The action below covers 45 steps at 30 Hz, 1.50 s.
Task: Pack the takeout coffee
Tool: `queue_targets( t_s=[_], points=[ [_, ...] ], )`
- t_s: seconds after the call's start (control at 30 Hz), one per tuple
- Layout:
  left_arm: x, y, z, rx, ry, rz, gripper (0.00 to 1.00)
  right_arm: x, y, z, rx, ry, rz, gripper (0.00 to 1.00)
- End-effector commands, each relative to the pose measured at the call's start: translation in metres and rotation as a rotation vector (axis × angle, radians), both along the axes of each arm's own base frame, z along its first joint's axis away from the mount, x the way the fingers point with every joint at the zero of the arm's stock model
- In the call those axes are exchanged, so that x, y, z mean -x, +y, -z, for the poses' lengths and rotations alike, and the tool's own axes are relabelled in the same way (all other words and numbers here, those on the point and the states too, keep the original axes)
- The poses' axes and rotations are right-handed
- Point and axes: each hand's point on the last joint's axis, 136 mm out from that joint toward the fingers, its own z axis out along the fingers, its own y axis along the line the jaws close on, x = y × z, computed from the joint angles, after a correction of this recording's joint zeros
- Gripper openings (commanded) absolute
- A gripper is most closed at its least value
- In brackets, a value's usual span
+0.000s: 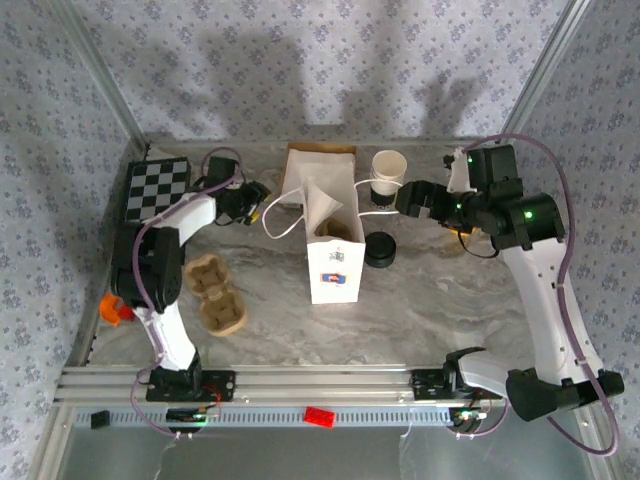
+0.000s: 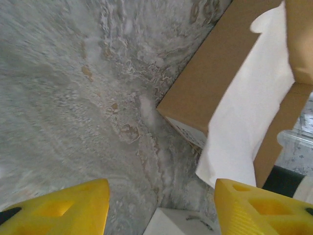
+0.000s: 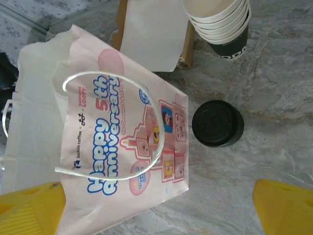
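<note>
The white paper bag stands upright mid-table with its mouth open; its printed pink side and a white cord handle face the right wrist camera. The takeout coffee is hidden; something tan shows inside the bag's mouth and I cannot tell what it is. My left gripper hovers left of the bag beside its looped handle, open, with table and a printed corner of something white between the yellow fingers. My right gripper is right of the bag, open wide and holding nothing.
A stack of lidless cream cups stands behind a black round lid piece. A cardboard box with white paper sits behind the bag. A pulp cup carrier and a checkerboard lie at left.
</note>
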Motion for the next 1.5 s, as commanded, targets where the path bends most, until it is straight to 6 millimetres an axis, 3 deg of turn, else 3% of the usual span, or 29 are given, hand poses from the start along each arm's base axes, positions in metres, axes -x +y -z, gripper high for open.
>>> queue_targets(
  t_s=[0.0, 0.27, 0.5, 0.7, 1.3, 1.47],
  points=[
    [-0.026, -0.025, -0.027, 0.052, -0.093, 0.0, 0.58, 0.001, -0.002, -0.002, -0.03, -0.006, 0.001, 1.0],
    [-0.034, -0.042, -0.011, 0.07, -0.067, -0.014, 0.53, -0.002, -0.01, 0.003, -0.051, 0.002, 0.013, 1.0],
    [-0.031, -0.04, 0.001, 0.026, -0.014, -0.025, 0.48, -0.002, -0.016, 0.004, -0.075, -0.002, 0.027, 1.0],
    [-0.032, -0.051, 0.005, 0.041, -0.007, -0.023, 0.44, -0.002, -0.02, 0.003, -0.086, -0.007, 0.039, 1.0],
    [-0.037, -0.053, -0.011, -0.009, -0.024, -0.005, 0.02, 0.0, -0.026, -0.002, -0.1, -0.026, 0.049, 1.0],
    [-0.042, -0.055, -0.05, -0.001, -0.11, 0.012, 0.0, -0.001, -0.027, -0.016, -0.09, -0.071, 0.049, 1.0]
  ],
)
